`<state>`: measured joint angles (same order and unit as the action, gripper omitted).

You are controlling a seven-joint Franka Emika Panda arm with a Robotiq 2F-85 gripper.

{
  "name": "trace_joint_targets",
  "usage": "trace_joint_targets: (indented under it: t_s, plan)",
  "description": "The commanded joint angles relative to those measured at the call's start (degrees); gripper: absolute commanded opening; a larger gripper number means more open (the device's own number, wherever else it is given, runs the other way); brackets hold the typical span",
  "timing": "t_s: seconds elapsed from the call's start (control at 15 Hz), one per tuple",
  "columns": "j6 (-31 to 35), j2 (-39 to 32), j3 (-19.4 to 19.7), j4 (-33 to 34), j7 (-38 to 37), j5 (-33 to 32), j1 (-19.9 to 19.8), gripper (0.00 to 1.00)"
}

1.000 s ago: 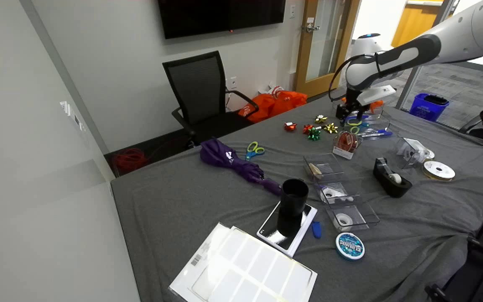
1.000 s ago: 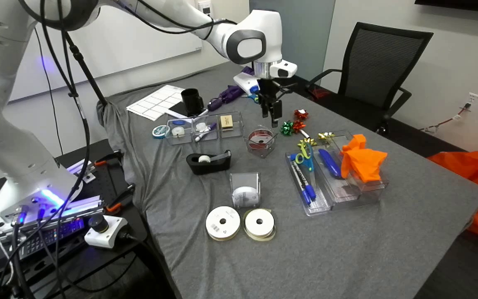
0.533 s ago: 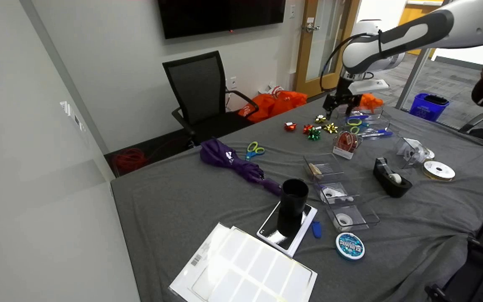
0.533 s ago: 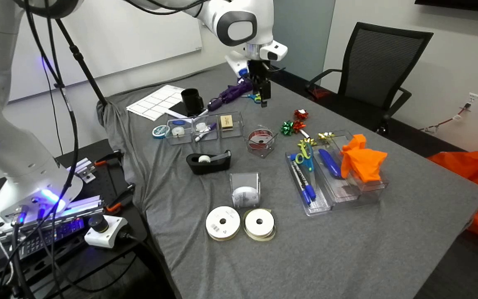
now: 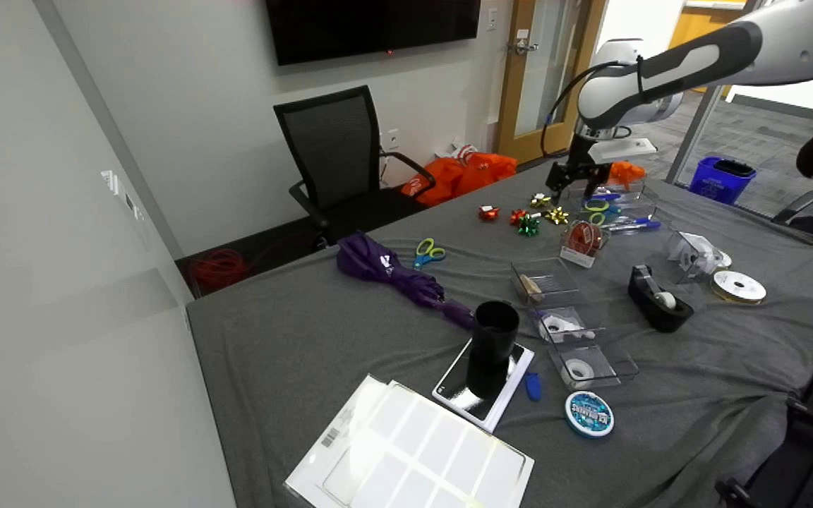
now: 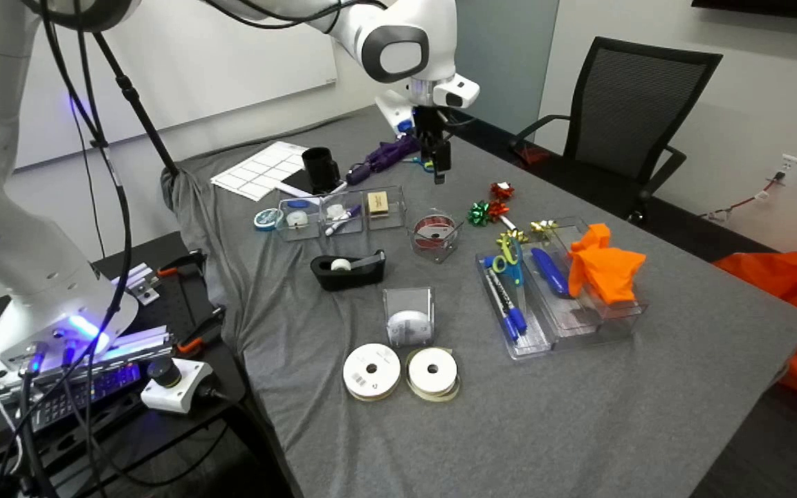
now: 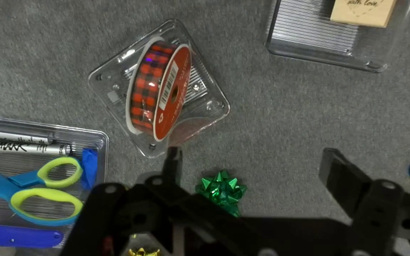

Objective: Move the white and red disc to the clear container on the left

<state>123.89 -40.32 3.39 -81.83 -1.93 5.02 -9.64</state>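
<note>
No small flat white and red disc shows clearly. The only red and white round thing I see is a ribbon spool [image 7: 173,94] with a red face, white rim and red-black plaid ribbon. It stands on edge in a small clear square container [image 7: 114,94]; the spool also shows in both exterior views [image 5: 583,238] [image 6: 433,232]. A row of clear trays [image 6: 299,235] holds white tape rolls, a marker and a wooden stamp [image 7: 363,12]. My gripper [image 7: 253,160] is open and empty above the table, with a green bow [image 7: 222,192] below it; both exterior views show it [image 5: 574,187] [image 6: 439,171].
Beside the spool's container are clear trays [image 6: 582,337] with pens, scissors and an orange cloth [image 6: 605,266]. A black tape dispenser [image 6: 346,273], white spools [image 6: 371,372], a blue tin [image 6: 268,219], a black mug [image 6: 320,169] and a purple umbrella [image 6: 383,158] are also on the table.
My gripper has risen from lower down near the spool's container and shifted back toward the umbrella side, then dropped slightly. The things on the table have not moved.
</note>
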Motion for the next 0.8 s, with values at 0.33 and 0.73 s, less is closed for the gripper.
trace_joint_targets:
  t_s: [0.33,0.73]
  plan:
    - [2.8,-4.8,-0.2,-1.3,-0.2,5.0,-3.4,1.0]
    - [4.8,-4.5,-0.2,-2.5,-2.7,7.2,-3.4,1.0]
